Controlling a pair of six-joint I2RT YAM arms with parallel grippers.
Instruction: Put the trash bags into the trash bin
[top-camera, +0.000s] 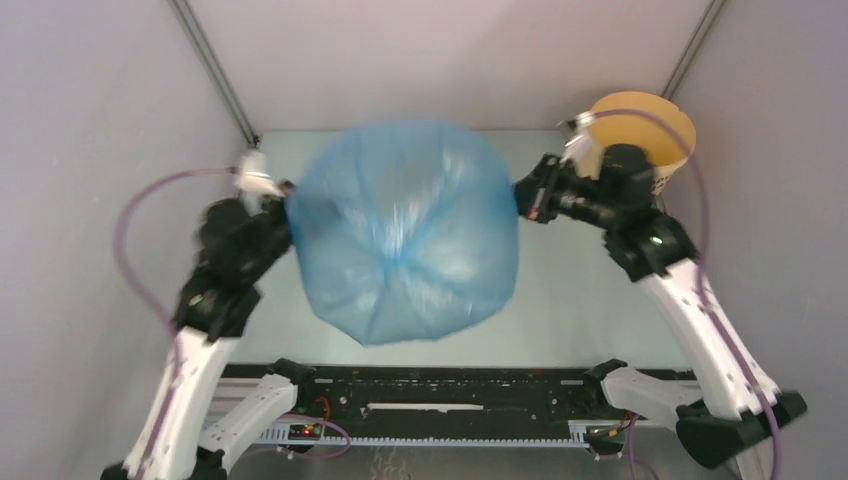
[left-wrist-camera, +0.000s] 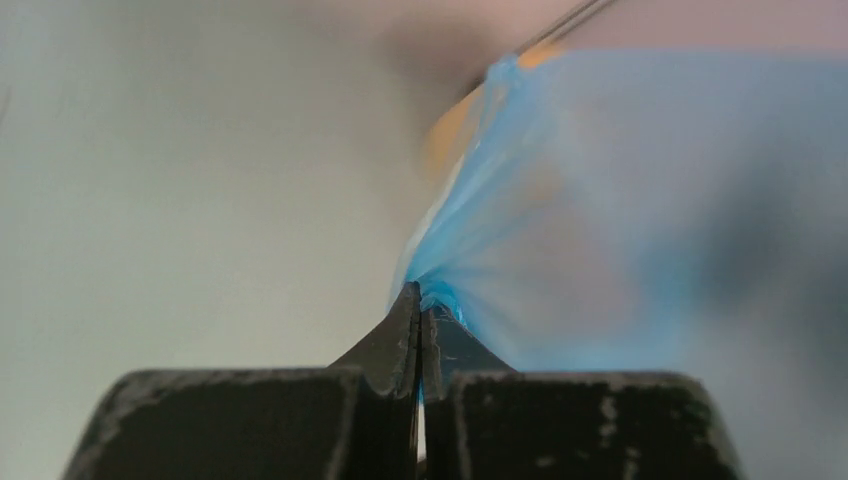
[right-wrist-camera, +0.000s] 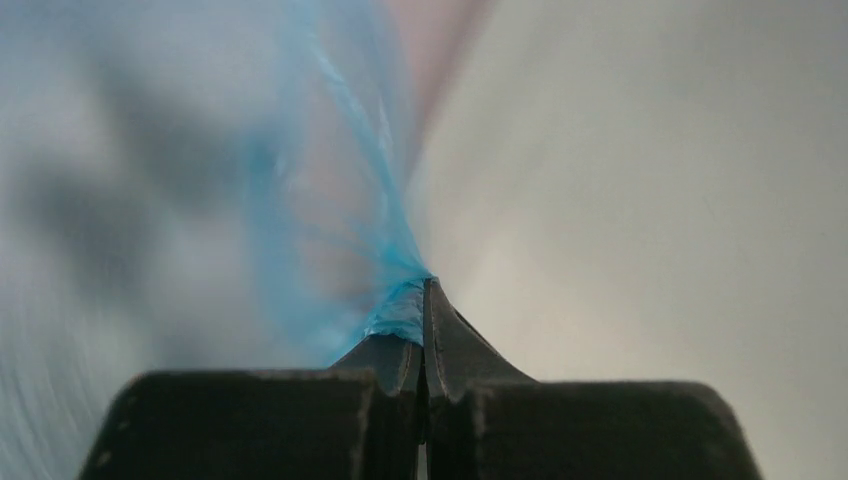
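The light-blue translucent trash bag (top-camera: 405, 230) hangs puffed out and blurred in the air between my two grippers, above the middle of the table. My left gripper (top-camera: 288, 200) is shut on the bag's left edge; the pinched film (left-wrist-camera: 440, 295) shows at its tips (left-wrist-camera: 420, 300). My right gripper (top-camera: 520, 195) is shut on the bag's right edge, with film (right-wrist-camera: 400, 310) bunched at its tips (right-wrist-camera: 425, 295). The pale yellow trash bin (top-camera: 645, 135) stands at the far right, just behind my right arm, partly hidden by it.
Grey walls close in on both sides, with metal frame posts (top-camera: 215, 70) at the far corners. A black rail (top-camera: 450, 395) with the arm bases runs along the near edge. The table surface (top-camera: 580, 300) shows beneath the bag.
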